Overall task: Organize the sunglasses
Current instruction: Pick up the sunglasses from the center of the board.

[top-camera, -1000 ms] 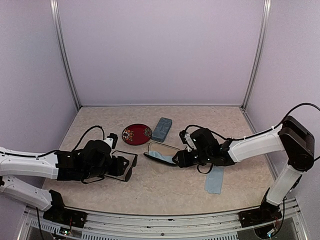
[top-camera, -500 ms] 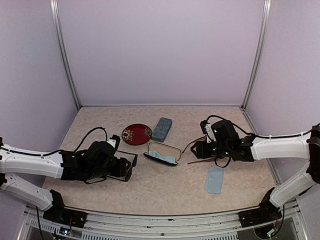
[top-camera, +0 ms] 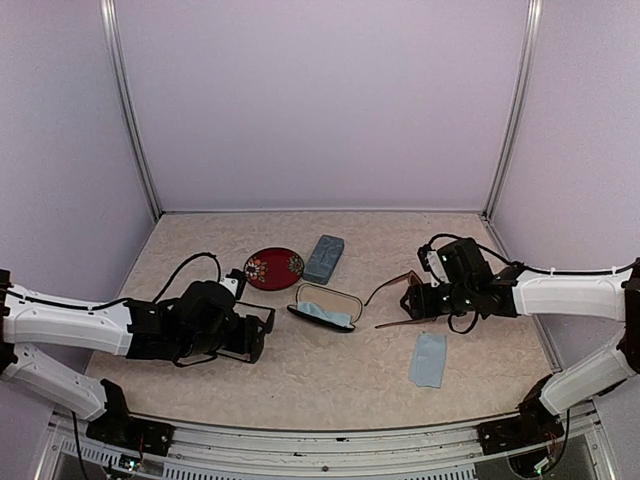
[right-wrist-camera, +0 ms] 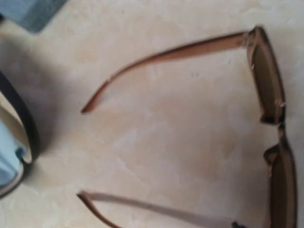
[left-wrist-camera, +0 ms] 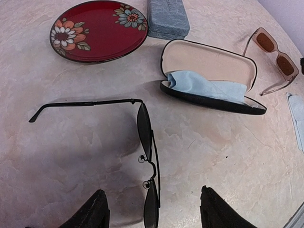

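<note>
The thin black sunglasses (left-wrist-camera: 147,137) lie unfolded on the table at the left. My left gripper (left-wrist-camera: 153,204) is open, with its fingertips on either side of their front and not touching it. In the overhead view these sunglasses (top-camera: 256,324) sit just ahead of that gripper (top-camera: 247,341). The reddish-brown sunglasses (right-wrist-camera: 266,80) rest on the table at the right with their arms spread toward the black case. My right gripper (top-camera: 418,300) is at their front end and open. Nothing lies between its jaws, and its fingers barely show in the wrist view.
An open black oval case (left-wrist-camera: 209,97) with a light blue cloth inside lies in the middle. Behind it are a red flowered plate (top-camera: 273,268) and a shut blue-grey case (top-camera: 323,258). A second blue cloth (top-camera: 428,358) lies flat near the right front.
The right arm moved open and empty away from the black case to the right, to the reddish-brown sunglasses, which rest on the table. The left gripper crept forward along the black sunglasses.
</note>
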